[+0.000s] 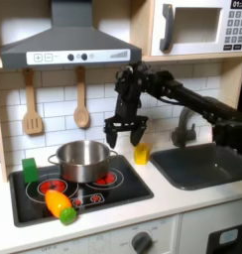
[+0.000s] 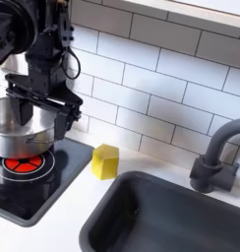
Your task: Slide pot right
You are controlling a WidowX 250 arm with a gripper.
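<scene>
Hand (image 1: 124, 131) just right of unlabelled pot (image 1: 81, 159)

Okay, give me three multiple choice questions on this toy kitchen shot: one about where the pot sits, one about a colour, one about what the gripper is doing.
1. Where does the pot sit?
A. On the black stovetop
B. In the sink basin
C. On top of the microwave

2. What colour is the small block between the stovetop and the sink?
A. Red
B. Yellow
C. Blue

3. What state is the gripper in?
A. Shut on the pot
B. Shut on a wooden spoon
C. Open, just right of the pot in the first exterior view

Answers:
1. A, the silver pot rests on the rear burner in both exterior views.
2. B, the block on the counter is plainly yellow.
3. C, its fingers hang spread apart with nothing between them.
</scene>
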